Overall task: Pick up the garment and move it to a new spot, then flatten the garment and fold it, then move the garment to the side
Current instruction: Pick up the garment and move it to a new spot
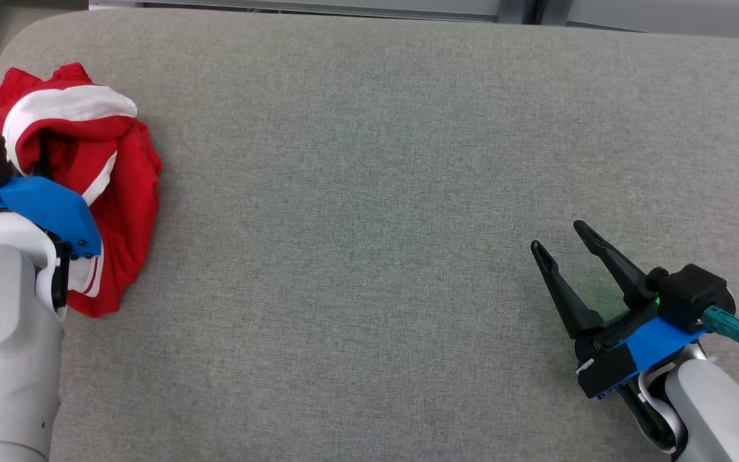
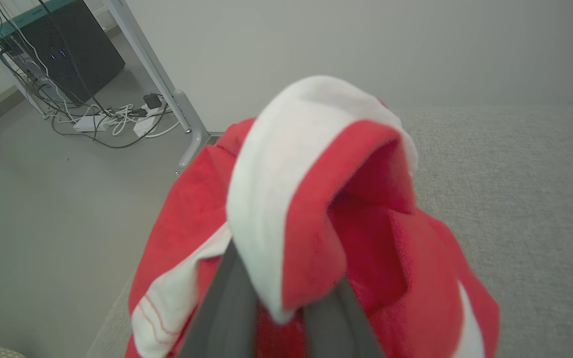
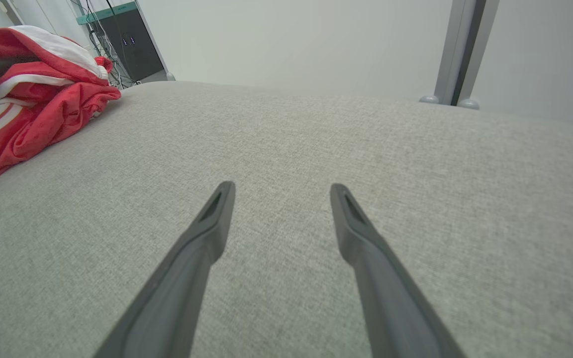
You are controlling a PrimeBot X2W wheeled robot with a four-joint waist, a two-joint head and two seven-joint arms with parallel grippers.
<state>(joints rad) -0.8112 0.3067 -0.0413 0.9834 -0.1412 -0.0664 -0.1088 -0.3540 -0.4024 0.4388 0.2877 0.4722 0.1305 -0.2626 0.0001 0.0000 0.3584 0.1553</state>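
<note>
Head view: a red garment with broad white bands lay bunched in a soft heap at the far left edge of a counter covered in grey woven fabric with a rounded corner. A blue bracket on the left wrist sat over the heap and hid that arm's fingers. At the lower right, well apart from the cloth, the right claw hovered with its two long dark tapered fingers spread wide and nothing between them.

Left wrist view showed what the head view could not: the left claw stood narrow, pinching the garment, with a thick white-edged fold draped between and over its grey fingers. The cloth looked fleecy and matte. Beyond the counter edge were a smooth grey floor, a dark computer case, tangled cables and a pale metal leg.

Right wrist view looked low across the counter, its weave plain to see, with the right claw wide and the garment piled at the far left.
</note>
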